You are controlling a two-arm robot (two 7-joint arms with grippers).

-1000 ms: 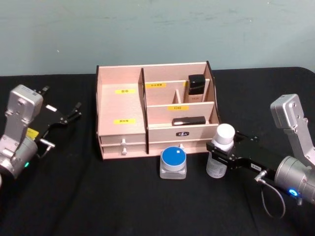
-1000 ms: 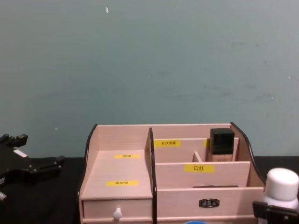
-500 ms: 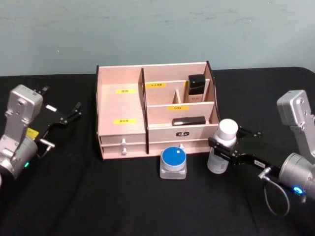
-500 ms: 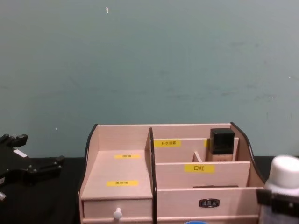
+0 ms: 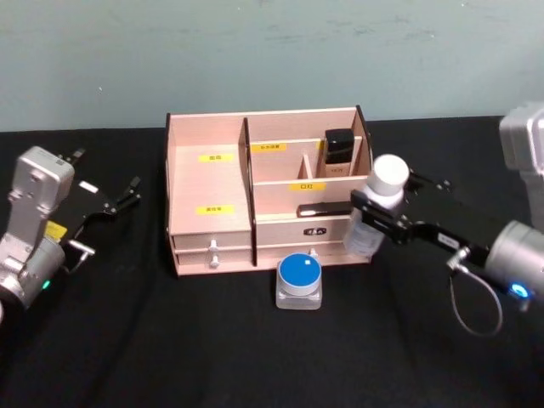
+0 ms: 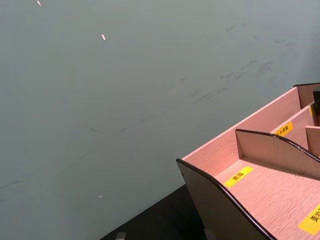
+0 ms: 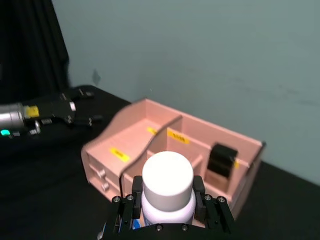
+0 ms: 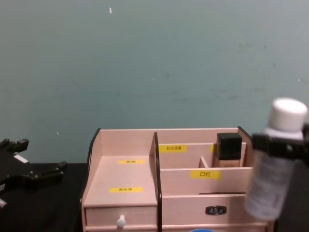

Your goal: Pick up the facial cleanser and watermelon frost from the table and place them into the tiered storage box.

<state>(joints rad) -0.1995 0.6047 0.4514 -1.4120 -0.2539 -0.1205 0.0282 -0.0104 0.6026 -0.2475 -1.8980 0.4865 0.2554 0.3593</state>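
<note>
A pale bottle with a white cap (image 5: pixel 365 233) hangs tilted above the table, just in front of the right end of the tiered storage box (image 5: pixel 208 183). My right gripper (image 5: pixel 376 210) is shut on its neck, which the right wrist view shows from above around the bottle (image 7: pixel 167 175). In the chest view the bottle (image 8: pixel 268 186) is raised beside the box (image 8: pixel 125 174). A blue-lidded clear jar (image 5: pixel 299 277) stands on the table before the box's drawers. I cannot read either label. My left gripper (image 5: pixel 106 217) rests open at the far left.
Black cloth covers the table (image 5: pixel 170 340). The box's right compartments hold a black-capped bottle (image 5: pixel 339 151) and a flat black item (image 5: pixel 325 208). Its wide left shelves (image 6: pixel 260 185) are bare. A grey-green wall (image 8: pixel 154 63) stands behind.
My right gripper has lifted the white-capped bottle off the table and carried it up and left toward the box's right end. The left arm and the blue-lidded jar have not moved.
</note>
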